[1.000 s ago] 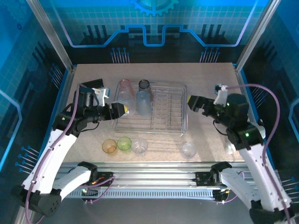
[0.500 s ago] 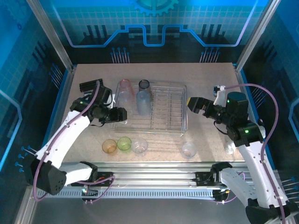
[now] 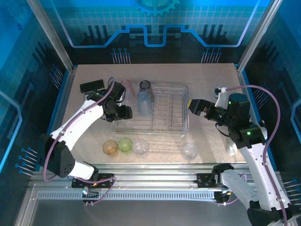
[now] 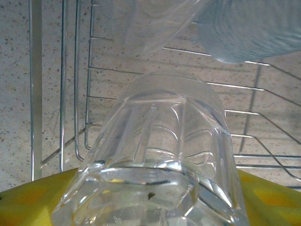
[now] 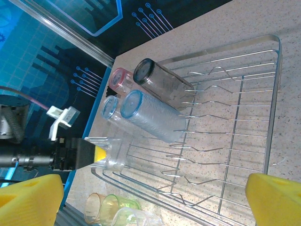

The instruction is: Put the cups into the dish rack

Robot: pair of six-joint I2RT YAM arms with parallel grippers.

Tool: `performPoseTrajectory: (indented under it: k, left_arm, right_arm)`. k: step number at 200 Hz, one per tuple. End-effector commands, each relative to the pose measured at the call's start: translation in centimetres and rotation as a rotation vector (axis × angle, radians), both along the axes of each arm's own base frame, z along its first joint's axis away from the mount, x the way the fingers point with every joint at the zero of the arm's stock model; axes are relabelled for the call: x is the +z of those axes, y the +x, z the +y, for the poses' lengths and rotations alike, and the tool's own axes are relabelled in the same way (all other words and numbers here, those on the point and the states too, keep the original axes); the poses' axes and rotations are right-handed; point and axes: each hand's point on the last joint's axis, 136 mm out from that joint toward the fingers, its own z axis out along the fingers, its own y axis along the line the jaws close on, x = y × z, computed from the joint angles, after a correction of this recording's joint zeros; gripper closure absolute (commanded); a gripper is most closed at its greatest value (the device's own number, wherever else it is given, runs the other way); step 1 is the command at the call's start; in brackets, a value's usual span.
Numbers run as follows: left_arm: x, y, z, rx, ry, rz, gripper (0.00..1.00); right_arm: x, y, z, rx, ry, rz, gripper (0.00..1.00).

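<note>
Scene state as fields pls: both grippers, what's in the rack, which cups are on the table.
left gripper: shut on held clear cup, at the rack's left side
right gripper: open, empty, by the rack's right edge
rack: left half loaded, right half bare
cups in rack: pink, grey, large bluish, small bluish
cups on table: orange, green, clear, second clear further right
task: not done
</note>
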Motion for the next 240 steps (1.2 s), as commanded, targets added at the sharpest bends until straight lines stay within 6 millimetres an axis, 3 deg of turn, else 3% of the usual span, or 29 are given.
performPoseTrajectory:
  k: [1, 119, 194, 240]
  left_arm:
    - [0.3, 0.2, 0.5, 0.034, 0.050, 0.015, 0.88]
    - [-3.8, 1.5, 0.6, 0.034, 0.134, 0.128, 0.73]
    - [-6.1, 1.3, 0.6, 0.032, 0.153, 0.179, 0.52]
    - [-5.9, 1.2, 0.6, 0.028, 0.148, 0.183, 0.35]
  right_arm:
    - [-0.1, -0.1, -0.1, 0.004, -0.001, 0.009, 0.00]
    - [0.4, 1.0, -1.5, -0.060, -0.045, -0.023, 0.00]
    - [0.6, 1.5, -1.7, -0.055, -0.018, -0.057, 0.00]
    - [0.8, 1.4, -2.1, -0.068, -0.014, -0.080, 0.00]
